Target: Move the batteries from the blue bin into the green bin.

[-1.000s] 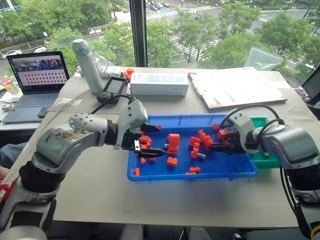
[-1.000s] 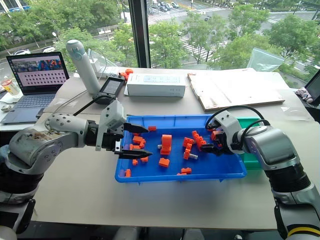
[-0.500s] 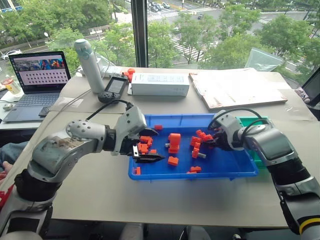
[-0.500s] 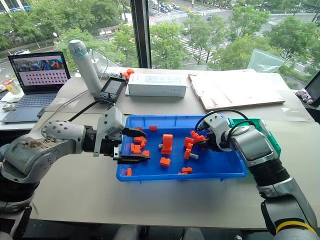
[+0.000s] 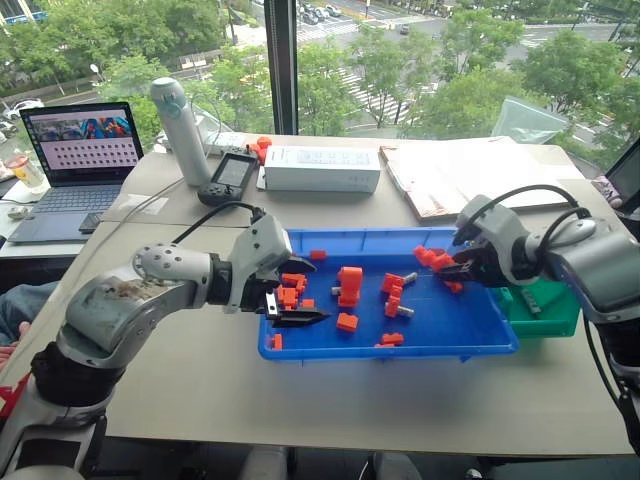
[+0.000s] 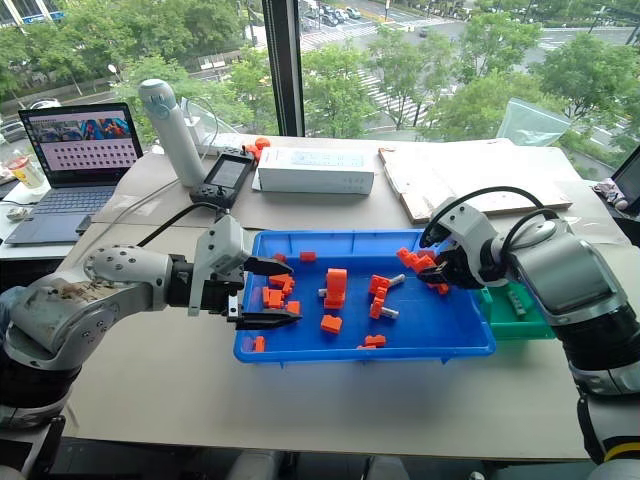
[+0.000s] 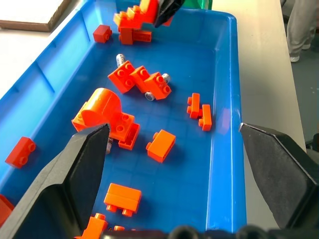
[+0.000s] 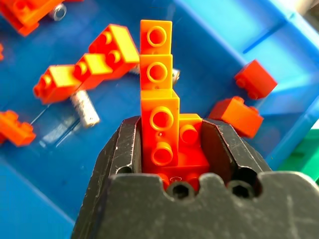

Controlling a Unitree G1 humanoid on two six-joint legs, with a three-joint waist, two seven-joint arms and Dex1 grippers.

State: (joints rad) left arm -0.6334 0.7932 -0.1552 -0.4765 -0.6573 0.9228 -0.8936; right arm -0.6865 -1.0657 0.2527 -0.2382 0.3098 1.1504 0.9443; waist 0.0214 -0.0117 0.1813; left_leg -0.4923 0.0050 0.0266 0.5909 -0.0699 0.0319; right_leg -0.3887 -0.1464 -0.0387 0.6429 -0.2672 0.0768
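1. Right gripper [image 8: 169, 144] is clamped on an orange block cluster [image 8: 158, 94], not a battery.
2. Batteries [image 8: 84, 108] lie beyond its fingertips in the blue bin [image 5: 480, 335].
3. Left gripper [image 7: 174, 164] stands wide apart.
4. Risk: blocks land in the green bin [image 5: 545, 310] beside the right gripper.

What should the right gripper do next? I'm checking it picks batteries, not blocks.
Probably release: the right gripper is shut on a cluster of orange plastic building blocks, not a battery. Slim grey-silver cylindrical batteries lie in the large shallow blue plastic bin. I'd drop the blocks there and re-aim at a battery.
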